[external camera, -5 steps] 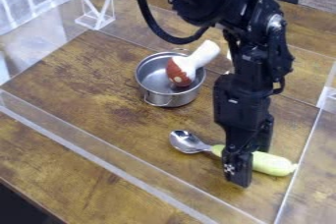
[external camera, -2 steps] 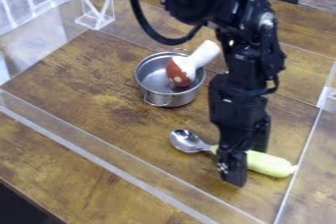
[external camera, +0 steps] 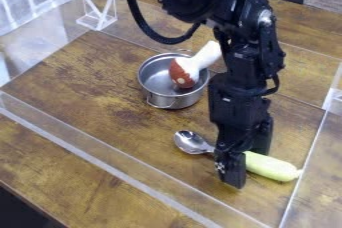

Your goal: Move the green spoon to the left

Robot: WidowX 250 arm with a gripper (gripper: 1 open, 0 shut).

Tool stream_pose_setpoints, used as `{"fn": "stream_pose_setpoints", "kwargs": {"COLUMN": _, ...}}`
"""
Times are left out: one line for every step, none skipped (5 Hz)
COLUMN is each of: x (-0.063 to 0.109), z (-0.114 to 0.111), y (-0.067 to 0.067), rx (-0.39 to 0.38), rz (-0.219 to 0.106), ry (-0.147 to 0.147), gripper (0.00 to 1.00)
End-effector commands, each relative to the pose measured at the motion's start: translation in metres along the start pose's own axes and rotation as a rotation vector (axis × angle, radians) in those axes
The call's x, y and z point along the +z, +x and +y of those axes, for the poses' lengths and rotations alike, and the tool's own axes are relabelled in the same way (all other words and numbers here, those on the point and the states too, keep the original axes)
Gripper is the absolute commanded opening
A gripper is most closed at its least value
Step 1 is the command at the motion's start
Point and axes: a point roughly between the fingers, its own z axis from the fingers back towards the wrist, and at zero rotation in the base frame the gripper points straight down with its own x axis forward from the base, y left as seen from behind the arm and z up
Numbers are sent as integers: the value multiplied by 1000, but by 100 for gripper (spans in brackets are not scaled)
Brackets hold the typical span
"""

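Pot: round steel, far-left of my work area, with a white-handled, red-tipped toy leaning in it; I leave both alone.
Green spoon: lying flat on the wooden tabletop, near and right of the pot, well apart from it.
Spoon bowl: small shiny metal at the left end; I judge it slick and too thin to pinch well.
Spoon handle: thick, rounded yellow-green plastic running right; I expect it to be light and stiff, with enough body to pinch across.
Claw: released, jaws spread wide, pointing straight down over the handle's bowl end and hiding that part; I cannot tell if it touches.
Hold point: I'd close across the handle near its middle, since a rounded handle may roll if squeezed off-centre.
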Motion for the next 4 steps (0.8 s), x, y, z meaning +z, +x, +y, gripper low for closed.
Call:
{"fn": "stream_pose_setpoints", "kwargs": {"x": 30, "z": -12, "y": -8, "rx": -72, "rz": 21, "ry": -74, "gripper": 100}}
{"fn": "stream_pose_setpoints", "kwargs": {"x": 31, "z": -16, "y": -9, "rx": -127, "rz": 25, "ry": -66, "gripper": 100}}
{"fn": "stream_pose_setpoints", "kwargs": {"x": 24, "z": -21, "y": -5, "rx": -113, "rz": 28, "ry": -64, "gripper": 100}}
{"fn": "stream_pose_setpoints", "kwargs": {"x": 26, "z": -23, "y": -2, "rx": -34, "rz": 23, "ry": -81, "gripper": 0}}
